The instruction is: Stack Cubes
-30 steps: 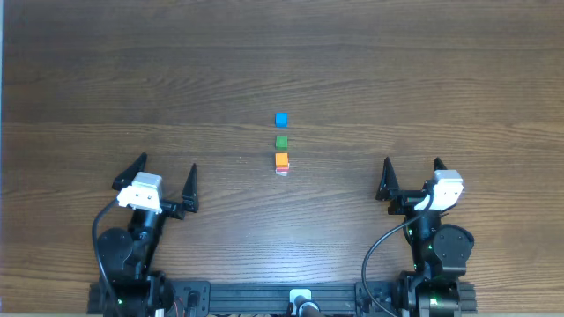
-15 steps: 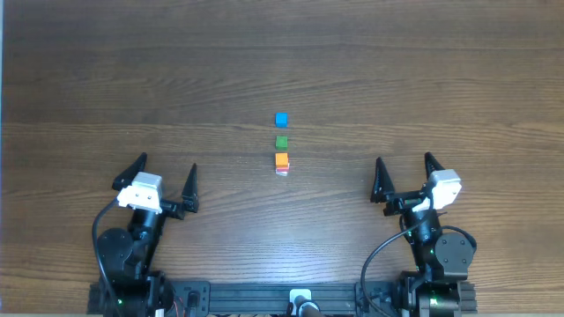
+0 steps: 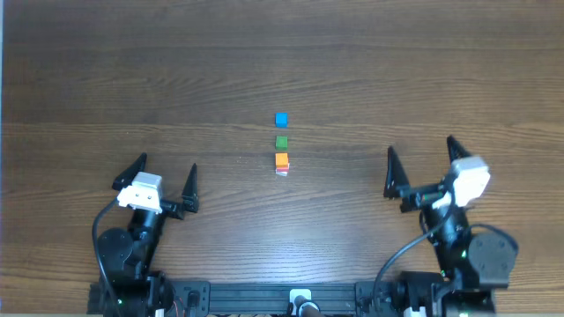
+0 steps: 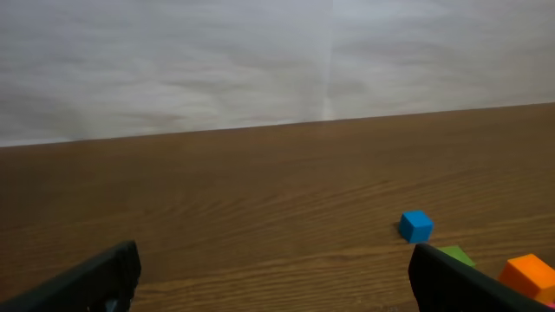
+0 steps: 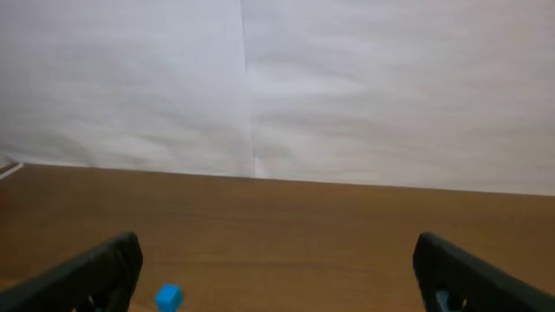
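Cubes sit in a short line at the middle of the wooden surface (image 3: 132, 70), running straight away from my two bases. Farthest out is the blue cube (image 3: 281, 119), alone, resting flat on the wood. Next comes the green cube (image 3: 281, 142), apart from the blue one and also flat on the wood. Just beside it, nearest me, is the orange cube (image 3: 281, 159). A small red-and-white bit (image 3: 282, 171) touches the orange cube's near edge. I cannot tell whether it lies under that cube or beside it.

Over to my left end effector (image 3: 166, 167): it hangs at the left, well apart from the line, its two dark fingers spread wide. Nothing sits between them and nothing touches them. Through its wrist camera I look out between those fingers across the wood. The blue cube (image 4: 416, 226) is farthest, the green cube (image 4: 455, 256) peeks over one finger, and the orange cube (image 4: 531, 276) is closest.

Now my right end effector (image 3: 421, 150): it is out at the right, also well apart from the cubes, gaping just as wide and carrying nothing. Its wrist camera catches the blue cube (image 5: 169, 297) near one finger, with a white wall (image 5: 390, 87) rising beyond the far edge of the surface.
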Motion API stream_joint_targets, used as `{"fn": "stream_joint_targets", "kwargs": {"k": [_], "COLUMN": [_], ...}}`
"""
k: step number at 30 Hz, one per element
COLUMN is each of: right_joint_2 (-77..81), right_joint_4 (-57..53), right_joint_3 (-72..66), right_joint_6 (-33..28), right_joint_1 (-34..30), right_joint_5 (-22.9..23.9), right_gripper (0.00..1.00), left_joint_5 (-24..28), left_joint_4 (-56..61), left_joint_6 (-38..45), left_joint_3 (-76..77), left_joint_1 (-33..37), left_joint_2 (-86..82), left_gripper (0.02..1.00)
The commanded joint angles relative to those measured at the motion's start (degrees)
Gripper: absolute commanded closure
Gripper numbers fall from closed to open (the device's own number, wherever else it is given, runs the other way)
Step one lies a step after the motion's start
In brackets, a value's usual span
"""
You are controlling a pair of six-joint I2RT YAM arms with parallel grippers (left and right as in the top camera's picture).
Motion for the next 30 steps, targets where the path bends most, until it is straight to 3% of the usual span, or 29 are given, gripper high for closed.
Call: {"fn": "stream_joint_targets", "kwargs": {"k": [1, 5, 17, 30], "right_joint_2": [13.55, 25.16, 56.39, 85.13], "right_joint_4": [-6.54, -15.96, -37.62, -46.21], "right_joint_3": [10.69, 20.46, 43.34, 61.05], "right_joint_6": [-1.44, -1.38, 9.62, 15.41], "right_joint_1": [-0.31, -0.31, 4.63, 23.89], "right_joint_5": [2.84, 5.29, 5.29, 8.48], "right_gripper": [0.007, 0.007, 0.007, 0.009], "left_joint_5": [-0.04, -0.04, -0.04, -0.04], "left_joint_4": [0.04, 0.04, 0.04, 0.04], "left_joint_6": [0.81, 0.81, 0.81, 0.81], "left_joint_3": [-0.37, -0.37, -0.37, -0.37], "left_joint_1": [-0.28, -0.28, -0.28, -0.28], "left_joint_2": [-0.31, -0.31, -0.31, -0.31], "left_gripper": [0.02, 0.02, 0.023, 0.02]}}
